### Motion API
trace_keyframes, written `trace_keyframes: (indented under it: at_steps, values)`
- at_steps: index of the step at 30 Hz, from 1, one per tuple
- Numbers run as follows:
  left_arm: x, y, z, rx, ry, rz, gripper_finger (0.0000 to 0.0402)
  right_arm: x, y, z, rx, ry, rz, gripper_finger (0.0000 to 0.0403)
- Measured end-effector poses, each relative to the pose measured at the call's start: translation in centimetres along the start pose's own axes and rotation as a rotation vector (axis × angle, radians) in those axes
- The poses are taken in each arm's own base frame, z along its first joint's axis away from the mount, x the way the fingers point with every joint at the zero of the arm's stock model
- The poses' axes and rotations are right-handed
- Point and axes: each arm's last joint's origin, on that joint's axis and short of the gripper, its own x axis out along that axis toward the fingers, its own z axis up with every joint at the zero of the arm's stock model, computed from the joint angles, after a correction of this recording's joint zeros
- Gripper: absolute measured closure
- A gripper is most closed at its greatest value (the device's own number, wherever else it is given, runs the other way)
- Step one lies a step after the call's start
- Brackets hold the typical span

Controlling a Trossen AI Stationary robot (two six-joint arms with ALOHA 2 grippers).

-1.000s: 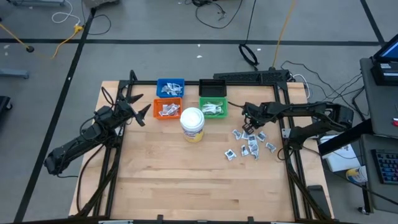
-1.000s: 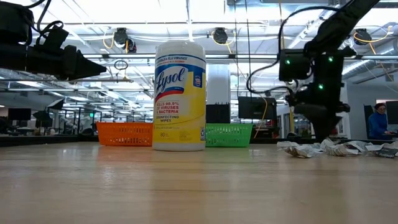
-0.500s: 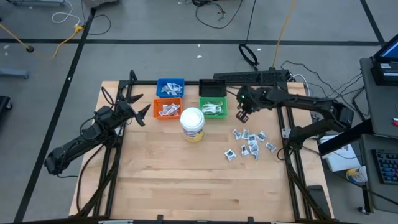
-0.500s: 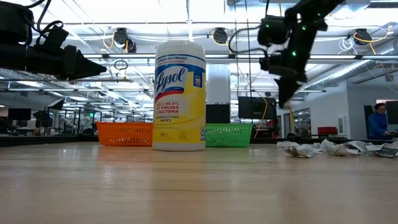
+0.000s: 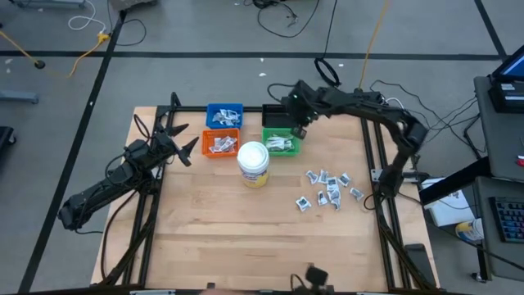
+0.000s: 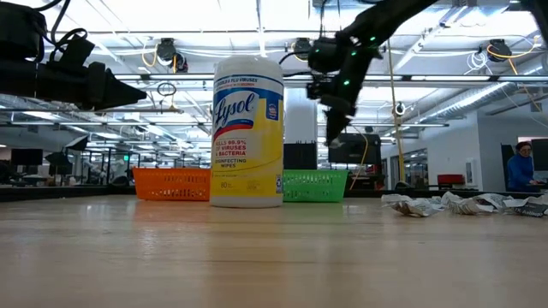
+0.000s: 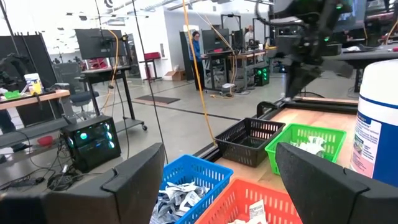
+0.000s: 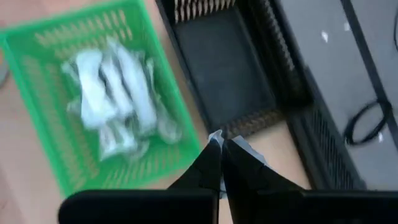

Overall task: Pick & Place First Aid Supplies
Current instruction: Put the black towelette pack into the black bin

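Room: open lab past the table, desks, monitors, ceiling lights, cables on the floor; a person (image 6: 519, 168) sits far off in the low view.
Table (image 5: 246, 238): light wood planks, dark frame rails down both sides.
Left arm: parked over the table's left edge, left gripper (image 5: 183, 141) with fingers spread wide, nothing between them, aimed at the bins.
Right arm: reaches in from the right to the far bins; right gripper (image 5: 299, 129) with tips pressed together, pinching a small white packet (image 8: 219, 138) over the seam between the green and black bins.
Jar (image 5: 254, 163): white lid, yellow label, reads "Lysol ... Disinfecting Wipes"; stands just in front of the orange and green bins.
Black bin (image 5: 279, 115): far row, looks bare inside.
Green bin (image 5: 281, 142): long white wrapped strips.
Blue bin (image 5: 223, 115): white-grey packets.
Orange bin (image 5: 220, 144): white-grey packets.
Loose first aid supplies (image 5: 330, 189): cluster of small square packets with dark marks, flat on the wood right of the jar, well apart from the bins.
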Motion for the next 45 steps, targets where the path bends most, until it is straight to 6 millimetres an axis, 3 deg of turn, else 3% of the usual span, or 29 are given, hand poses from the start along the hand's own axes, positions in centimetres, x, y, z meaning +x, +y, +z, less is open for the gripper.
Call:
trace_keyframes:
  at_steps: [8,17,25,33,38,45]
  values:
    - [0.0,0.0,0.0,0.0,0.0,0.0,0.0092,4.6,-2.3,3.3,-0.12,-0.054,0.019,0.0402]
    - [0.0,0.0,0.0,0.0,0.0,0.001,0.0092,8.4,-2.8,3.8,-0.206,-0.038,0.016,0.0393]
    - [0.0,0.0,0.0,0.0,0.0,0.001,0.0091,8.7,-2.8,3.8,-0.201,-0.038,0.015,0.0355]
    - [0.0,0.0,0.0,0.0,0.0,0.001,0.0092,8.4,-2.9,3.8,-0.081,-0.042,0.011,0.0231]
    - [0.0,0.0,0.0,0.0,0.0,0.0,0.0091,6.0,-2.8,3.2,0.101,-0.001,0.017,0.0181]
    - [0.0,0.0,0.0,0.0,0.0,0.0,0.0091,2.5,-0.2,-0.2,0.3,0.063,-0.026,0.0172]
